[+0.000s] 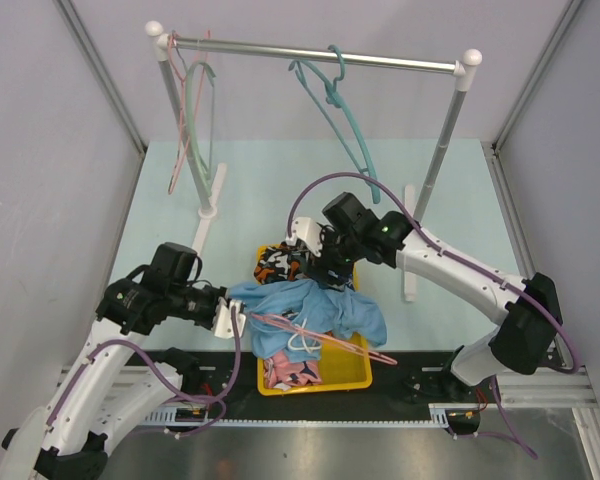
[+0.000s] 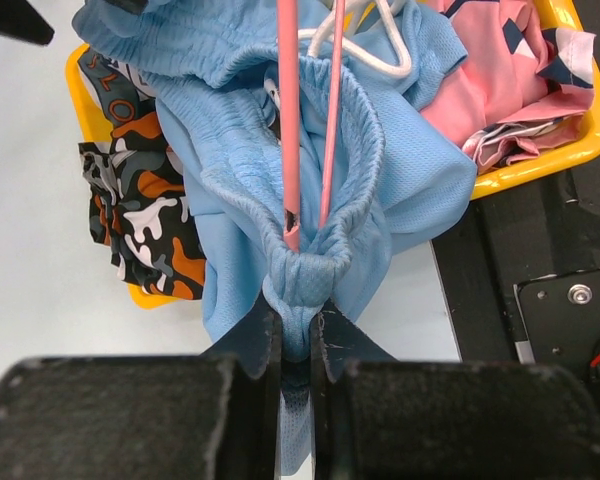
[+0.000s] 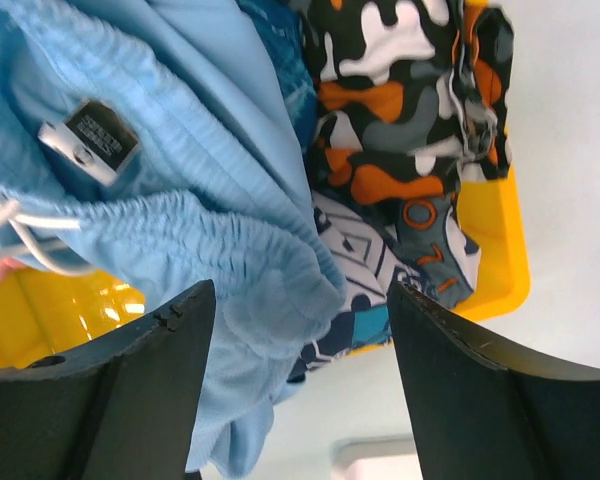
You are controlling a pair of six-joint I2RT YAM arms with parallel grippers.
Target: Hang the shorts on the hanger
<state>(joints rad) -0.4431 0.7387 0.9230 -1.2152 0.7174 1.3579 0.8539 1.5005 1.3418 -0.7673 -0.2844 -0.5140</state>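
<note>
The light blue shorts (image 1: 315,305) lie bunched over the yellow basket (image 1: 320,380). The pale pink hanger (image 1: 325,340) lies across them. In the left wrist view its thin pink bars (image 2: 289,120) reach into the gathered waistband of the shorts (image 2: 380,190). My left gripper (image 1: 235,318) is shut on a fold of that waistband (image 2: 295,320) at the basket's left side. My right gripper (image 1: 330,270) hangs open over the basket's far end. Its fingers straddle the other waistband edge of the shorts (image 3: 180,230) without gripping (image 3: 300,300).
The orange-black-white shorts (image 3: 400,130) and the teal-and-blue patterned shorts (image 3: 370,290) lie in the basket (image 3: 495,280), with a pink garment (image 1: 290,372) at the near end. A clothes rail (image 1: 310,52) at the back holds a teal hanger (image 1: 345,110) and pale hangers (image 1: 195,120).
</note>
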